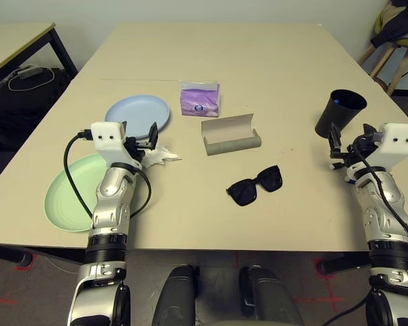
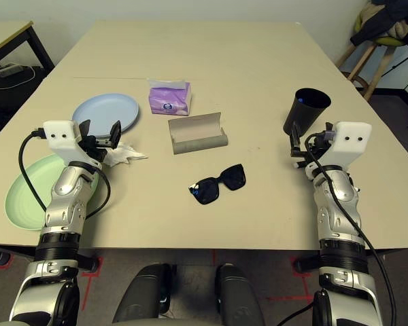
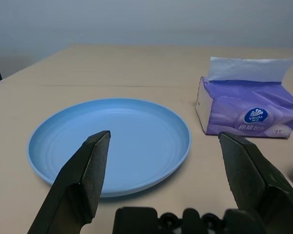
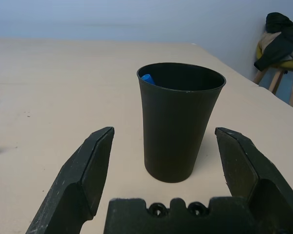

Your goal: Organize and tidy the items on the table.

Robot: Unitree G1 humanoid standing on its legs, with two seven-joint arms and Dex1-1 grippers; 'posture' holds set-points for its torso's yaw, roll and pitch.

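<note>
Left claw wide, tissue pack (Vinda)

So here's what we've got for arms: both forearms are chunky silver metal segments with ribbed black rings between them. Each wrist carries a white boxy plastic camera housing; the one on the left arm has two small dark holes on its face, and the right one looks like its twin. Our left gripper and right gripper are each two matte black wedge-shaped fingers on a black base with a row of little round screw holes. A thick black cable loops off the left wrist, and a thinner one runs down the right forearm.
</note>
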